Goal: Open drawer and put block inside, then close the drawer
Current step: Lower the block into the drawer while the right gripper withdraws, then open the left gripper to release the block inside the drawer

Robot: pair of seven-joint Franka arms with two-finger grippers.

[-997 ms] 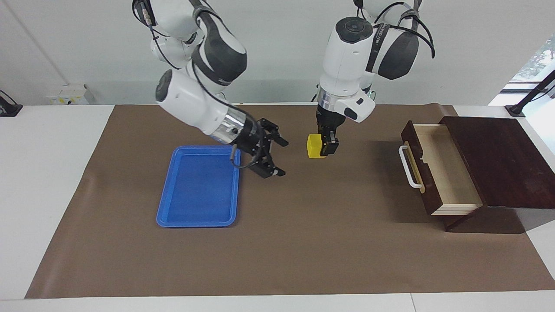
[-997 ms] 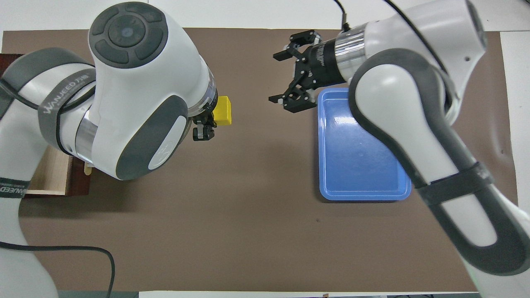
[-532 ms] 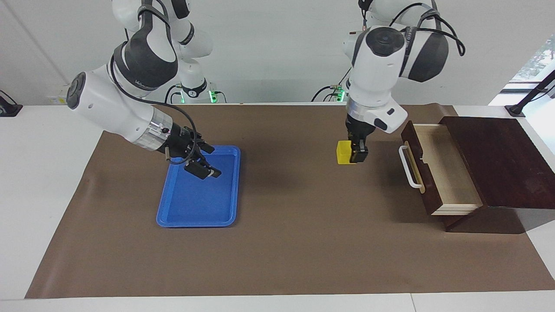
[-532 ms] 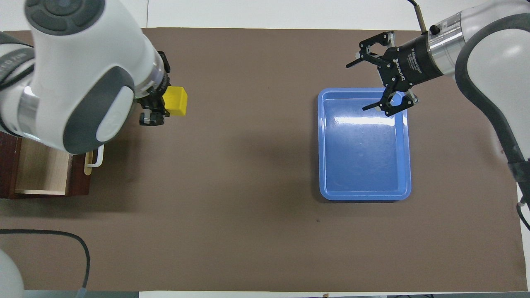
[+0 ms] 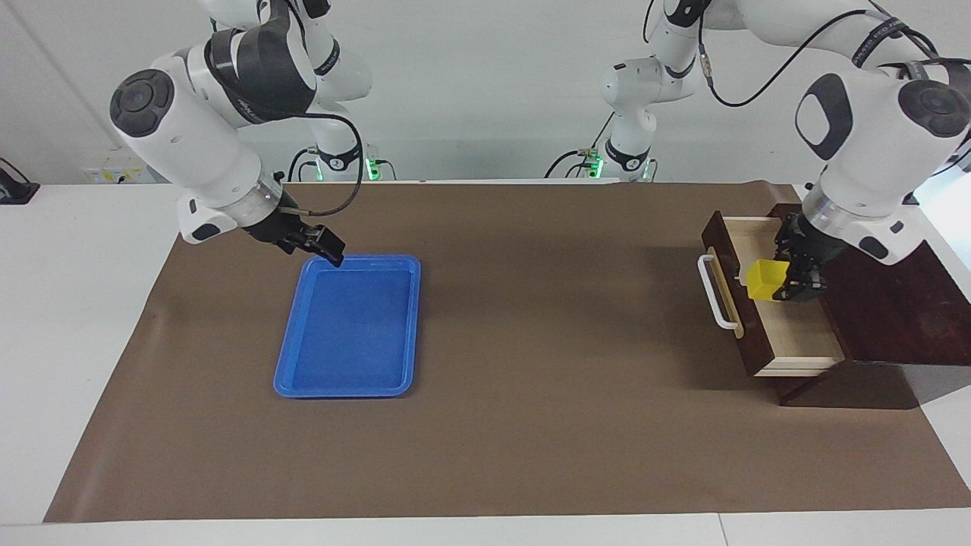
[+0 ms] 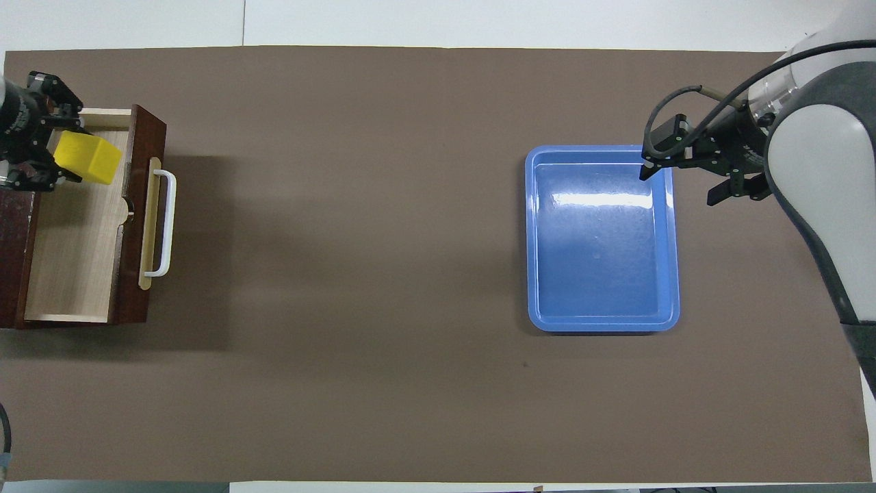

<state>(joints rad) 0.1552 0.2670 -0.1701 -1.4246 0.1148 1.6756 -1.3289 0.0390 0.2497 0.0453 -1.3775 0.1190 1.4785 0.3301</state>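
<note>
The dark brown drawer [image 5: 796, 334] stands pulled open at the left arm's end of the table, its white bar handle [image 5: 713, 292] facing the middle. Its pale interior also shows in the overhead view [image 6: 68, 274]. My left gripper [image 5: 793, 279] is shut on the yellow block [image 5: 761, 280] and holds it over the open drawer's interior. The block [image 6: 87, 159] and the left gripper [image 6: 41, 147] also show in the overhead view. My right gripper [image 5: 322, 246] is open and empty over the edge of the blue tray, and it shows from overhead too [image 6: 677, 185].
The flat blue tray [image 5: 349, 326] lies on the brown mat toward the right arm's end of the table and holds nothing; it also shows in the overhead view [image 6: 602, 239]. The dark cabinet top [image 5: 880, 280] lies beside the drawer's opening.
My left gripper has carried the yellow block from over the mat's middle to over the open drawer. My right gripper has drawn back from over the tray toward its own end.
</note>
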